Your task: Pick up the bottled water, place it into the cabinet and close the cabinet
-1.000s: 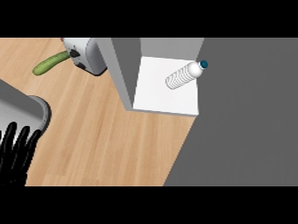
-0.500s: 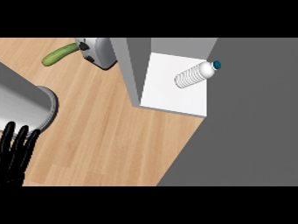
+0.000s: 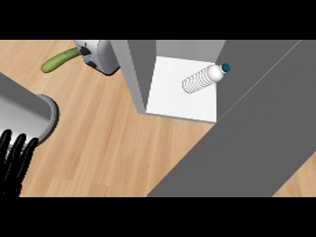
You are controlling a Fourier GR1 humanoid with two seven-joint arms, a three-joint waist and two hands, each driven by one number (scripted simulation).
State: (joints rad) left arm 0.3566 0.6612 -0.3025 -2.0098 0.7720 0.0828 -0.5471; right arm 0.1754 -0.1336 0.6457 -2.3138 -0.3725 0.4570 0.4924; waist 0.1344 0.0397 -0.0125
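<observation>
— What sits lowest in the frame?
— The left hand (image 3: 6, 162), at the lower left edge, black fingers straight and pointing up, nothing in its grasp. A rounded grey object stands above it toward the left edge.
— And the right hand?
— It shows nowhere in this view.
— What crosses the wooden desk (image 3: 112, 143)?
— A broad grey panel (image 3: 256, 129), slanting from the bottom centre up to the upper right — it may be the cabinet door.
— Where is the bottled water (image 3: 203, 78)?
— Lying on its side on the cabinet's (image 3: 138, 74) white floor, upper centre, blue cap toward the right.
— Farthest away?
— A cucumber (image 3: 59, 60) at upper left, just beside a grey appliance (image 3: 98, 55).
</observation>
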